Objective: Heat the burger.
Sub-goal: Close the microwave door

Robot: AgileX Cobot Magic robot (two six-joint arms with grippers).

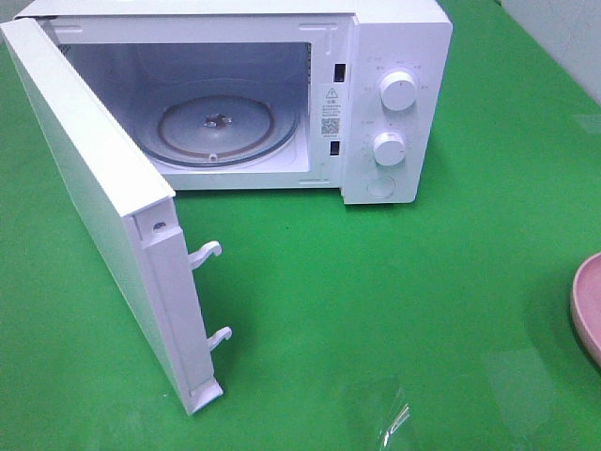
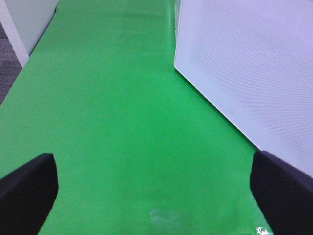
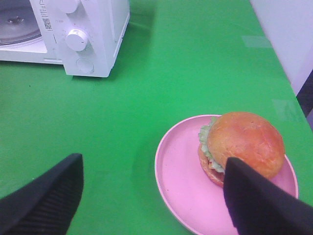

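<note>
burger [image 3: 244, 142] bun — glossy | plate [image 3: 181, 171] — smooth plastic | microwave [image 1: 394, 56] — white, satin | turntable [image 1: 216, 127] — glass

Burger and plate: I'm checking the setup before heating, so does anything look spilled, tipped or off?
Nothing stands out. The burger sits upright on the pink plate, off-centre, and the microwave door is open.

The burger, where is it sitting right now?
The burger sits on a pink plate on the green table, to the right of the open microwave. Only the right wrist view shows it; the high view catches just the plate's edge.
</note>
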